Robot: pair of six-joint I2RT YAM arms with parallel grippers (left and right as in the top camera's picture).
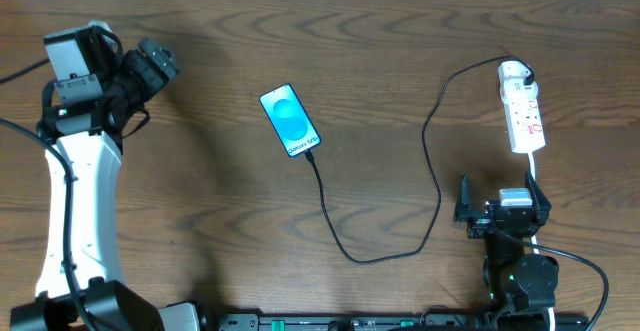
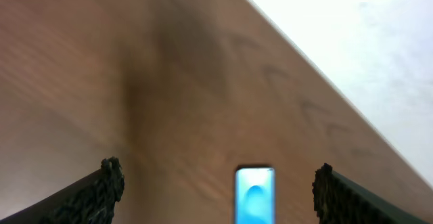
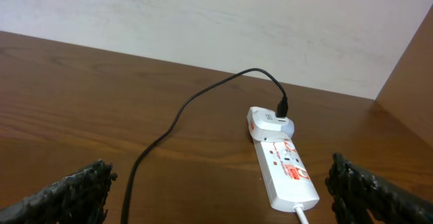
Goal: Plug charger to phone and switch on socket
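Far right corner of the table (image 1: pixel 200 221): socket (image 1: pixel 522 106), charger (image 1: pixel 432 186) running to phone (image 1: pixel 290 120) mid-table. Left gripper (image 1: pixel 158 63), far left corner, and right gripper (image 1: pixel 502 195), near edge, both spread, empty. Risk: pressing the switch shoves socket, tugging charger loose.

Brown wooden table (image 1: pixel 380 61) with visible grain, smooth and faintly shiny. Near the centre, the phone (image 1: pixel 290 121) has a glossy, glass-like blue screen. The charger (image 1: pixel 432 171) is a thin, matt black cable. At two o'clock, the socket (image 1: pixel 523 116) is smooth white plastic, slightly glossy. At nine o'clock, the left arm (image 1: pixel 80 201) has a smooth white plastic shell. The right gripper (image 3: pixel 220 183) has black fingers (image 3: pixel 74 193) with a rough, grainy surface.
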